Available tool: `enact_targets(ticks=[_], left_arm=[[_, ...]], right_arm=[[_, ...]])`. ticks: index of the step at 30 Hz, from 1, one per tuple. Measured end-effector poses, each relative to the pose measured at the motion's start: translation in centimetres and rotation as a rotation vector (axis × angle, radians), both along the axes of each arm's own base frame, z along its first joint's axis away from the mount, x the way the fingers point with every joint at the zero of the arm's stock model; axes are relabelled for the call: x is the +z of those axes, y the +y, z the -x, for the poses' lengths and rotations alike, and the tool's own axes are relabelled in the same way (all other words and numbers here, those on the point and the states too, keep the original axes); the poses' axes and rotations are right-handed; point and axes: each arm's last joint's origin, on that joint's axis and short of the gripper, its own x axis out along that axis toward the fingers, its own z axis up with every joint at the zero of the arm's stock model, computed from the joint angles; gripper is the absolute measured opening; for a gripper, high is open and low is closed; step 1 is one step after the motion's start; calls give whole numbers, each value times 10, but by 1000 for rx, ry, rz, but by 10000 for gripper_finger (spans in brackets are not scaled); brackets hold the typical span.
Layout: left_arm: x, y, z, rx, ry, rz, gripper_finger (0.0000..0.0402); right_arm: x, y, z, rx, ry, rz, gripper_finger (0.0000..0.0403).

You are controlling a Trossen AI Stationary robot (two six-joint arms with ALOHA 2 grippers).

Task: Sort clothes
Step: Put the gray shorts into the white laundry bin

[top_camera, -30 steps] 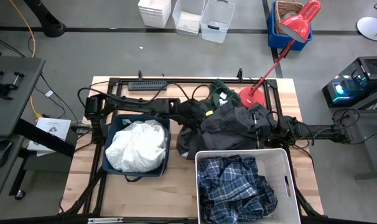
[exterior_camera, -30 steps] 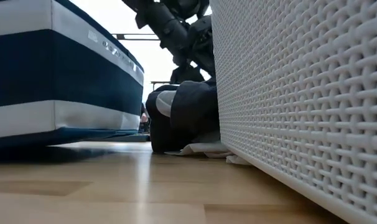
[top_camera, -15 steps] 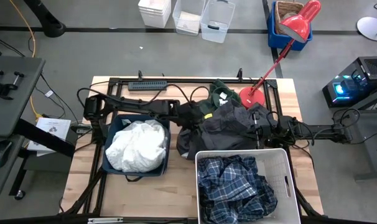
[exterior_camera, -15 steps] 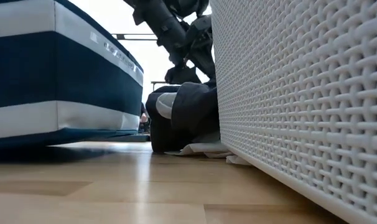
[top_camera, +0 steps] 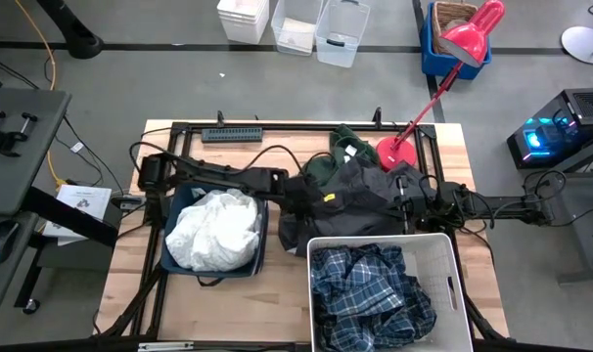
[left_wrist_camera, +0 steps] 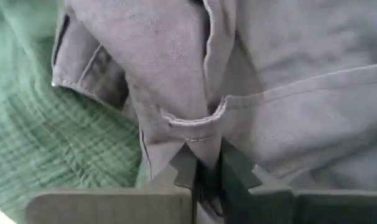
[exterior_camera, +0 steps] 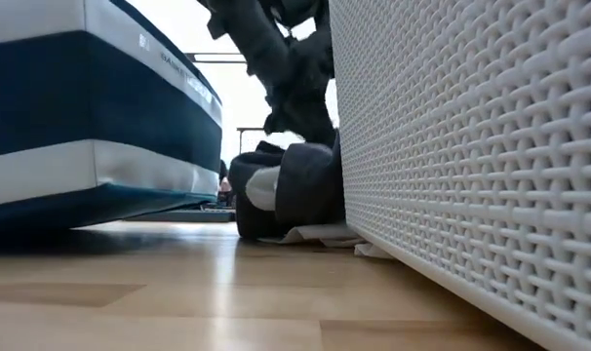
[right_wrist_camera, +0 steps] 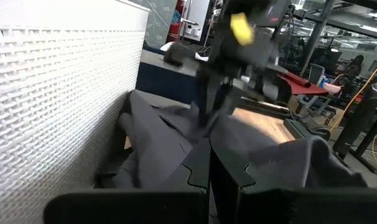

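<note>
Overhead, the navy fabric bin [top_camera: 214, 233] sits at the table's left, heaped with white cloth pieces [top_camera: 215, 229] that hide its floor; only its dark rim shows around them. Bare wooden table [top_camera: 130, 284] lies open to its left and in front of it. The left arm reaches across the bin's far edge toward the middle, and the left gripper [left_wrist_camera: 206, 167] is pinched shut on a fold of the dark grey jacket [top_camera: 360, 203]; the wrist view shows the two fingertips pressed together with the jacket's stitched hem caught between them. Beside that fold the dark green hoodie [left_wrist_camera: 64, 143] lies under the jacket, and from above only its far part [top_camera: 343, 149] shows past the grey cloth, touching a red lamp base [top_camera: 395, 151]. The jacket is bunched in the middle of the table, pressed against the far wall of the white plastic bin [top_camera: 449, 284], leaving little free room there. In the low view that bin's woven wall fills the right side and hides most of the jacket. A blue-and-white plaid shirt [top_camera: 370, 298] lies crumpled inside the bin, covering the left and middle of its bottom. The right gripper [right_wrist_camera: 208, 163] sits at the jacket's right edge, fingers closed but empty over the grey cloth.
</note>
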Motion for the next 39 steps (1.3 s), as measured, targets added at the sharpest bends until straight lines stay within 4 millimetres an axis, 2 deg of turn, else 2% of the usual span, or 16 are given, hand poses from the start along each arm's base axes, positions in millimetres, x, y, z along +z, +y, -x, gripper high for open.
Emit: enact_targets(ticks=[2,4,8,11,18,21,25,27,30,34,39], left_arm=[[19,0,5,-8,-53,-26,21],[46,0,10,-25,-127,-62,13],[113,3,25,-73,-352,-153,11],[154,4,38,-89,-512,-239,11],[226,4,63,-82,-877,-408,11],[256,-1,68,-176,-1139,-388,11],[296,-14,80,-365,-1576,-236,11],[306,-20,81,-401,-1709,-134,11],[309,-32,67,-521,-1821,0,11],[304,-52,30,-633,-1814,109,11],[292,-72,-13,-648,-1807,197,10]], right_arm=[[0,0,0,0,0,0,0],[0,0,0,0,0,0,0],[0,0,0,0,0,0,0],[0,0,0,0,-2,0,0],[0,0,0,0,0,0,0],[0,0,0,0,0,0,0],[0,0,0,0,0,0,0],[0,0,0,0,1,0,0],[0,0,0,0,1,0,0],[0,0,0,0,1,0,0],[0,0,0,1,1,0,0]])
